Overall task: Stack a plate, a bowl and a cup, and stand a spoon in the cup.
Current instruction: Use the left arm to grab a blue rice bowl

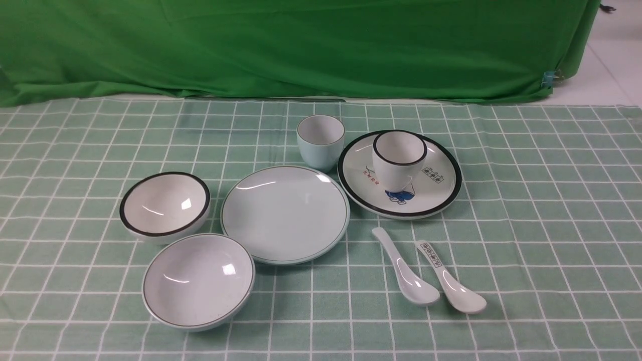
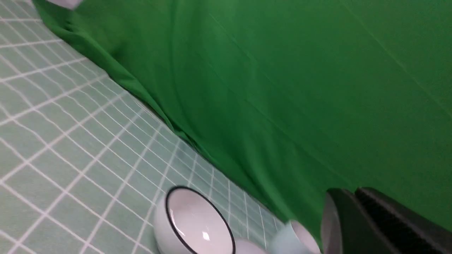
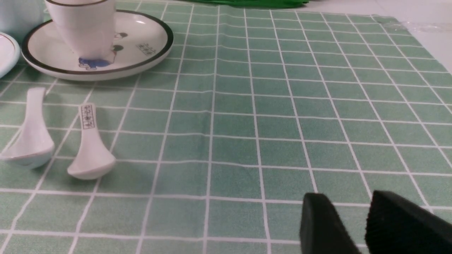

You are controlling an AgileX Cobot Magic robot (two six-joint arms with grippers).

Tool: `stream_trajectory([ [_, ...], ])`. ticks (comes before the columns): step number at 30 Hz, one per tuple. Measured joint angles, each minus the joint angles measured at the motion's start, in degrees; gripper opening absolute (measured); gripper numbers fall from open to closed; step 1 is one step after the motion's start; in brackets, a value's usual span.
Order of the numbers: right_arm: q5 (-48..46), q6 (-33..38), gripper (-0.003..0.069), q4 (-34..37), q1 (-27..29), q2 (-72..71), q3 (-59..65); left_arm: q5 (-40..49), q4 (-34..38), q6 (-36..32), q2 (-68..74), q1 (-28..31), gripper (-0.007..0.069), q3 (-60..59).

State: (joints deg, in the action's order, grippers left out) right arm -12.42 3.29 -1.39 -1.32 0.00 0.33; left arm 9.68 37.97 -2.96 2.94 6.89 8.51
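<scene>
The pale blue plate point(image 1: 285, 214) lies mid-table. The pale blue bowl point(image 1: 198, 281) sits at its front left, and the pale blue cup point(image 1: 320, 141) stands behind it. The plain white spoon point(image 1: 405, 271) lies front right of the plate and also shows in the right wrist view point(image 3: 30, 137). Neither gripper shows in the front view. In the blurred left wrist view, my left gripper point(image 2: 353, 193) is shut and empty, held in the air well away from the cup point(image 2: 287, 243). My right gripper point(image 3: 348, 197) hangs low over bare cloth, right of the spoons, with a narrow gap between its fingers and nothing in it.
A black-rimmed white bowl point(image 1: 164, 205) sits left of the plate. A black-rimmed cup point(image 1: 399, 158) stands on a black-rimmed plate point(image 1: 441, 195) with a blue drawing, at the right. A spoon with printed characters point(image 1: 449, 278) lies beside the plain one. A green curtain point(image 1: 301, 45) hangs behind the table.
</scene>
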Motion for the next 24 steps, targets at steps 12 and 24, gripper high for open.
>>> stream_trajectory([
  [12, 0.0, 0.0, 0.0242, 0.0, 0.0, 0.0, 0.0, 24.96, -8.0, -21.86, 36.34, -16.02, 0.0017, 26.04],
  [24, 2.87, -8.14, 0.0242, 4.17, 0.0, 0.0, 0.0, 25.48, -10.25, -23.63, 58.18, -29.94, 0.0017, 31.43],
])
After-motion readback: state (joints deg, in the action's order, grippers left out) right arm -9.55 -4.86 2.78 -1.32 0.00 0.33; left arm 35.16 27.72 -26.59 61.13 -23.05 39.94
